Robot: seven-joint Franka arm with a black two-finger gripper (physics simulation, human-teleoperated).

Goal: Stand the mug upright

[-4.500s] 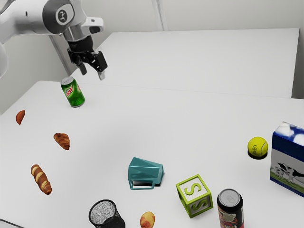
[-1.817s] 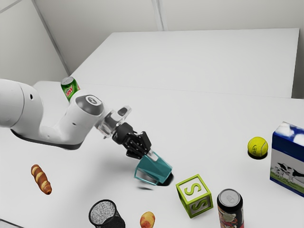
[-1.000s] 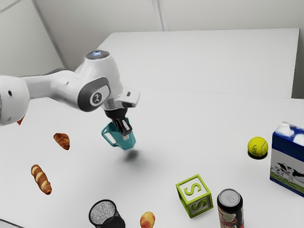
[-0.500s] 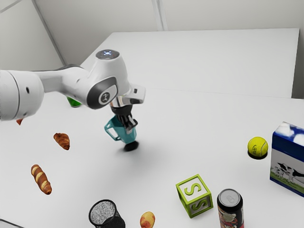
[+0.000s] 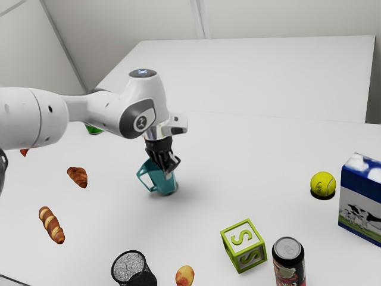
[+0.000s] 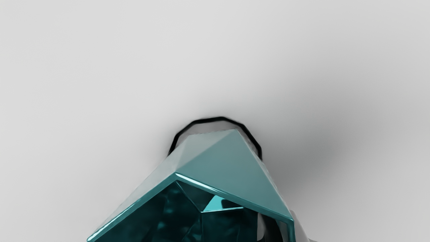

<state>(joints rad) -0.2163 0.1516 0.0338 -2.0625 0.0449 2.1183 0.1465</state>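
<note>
On the table (image 5: 202,232), the teal mug (image 5: 162,183) is leaning a little, its mouth up and its handle (image 5: 144,182) toward the exterior view's left. Your gripper (image 5: 165,171) is clamped on the mug's wall, one finger inside and one outside. The base is very near the table, but from these angles you perhaps cannot be sure that it touches. Toward the exterior view's left you have the croissant (image 5: 77,176) and the striped bread (image 5: 52,225); nearer the camera, the black cup (image 5: 143,279); toward its right, the letter block (image 5: 244,245), the dark can (image 5: 289,265) and the tennis ball (image 5: 323,184).
</note>
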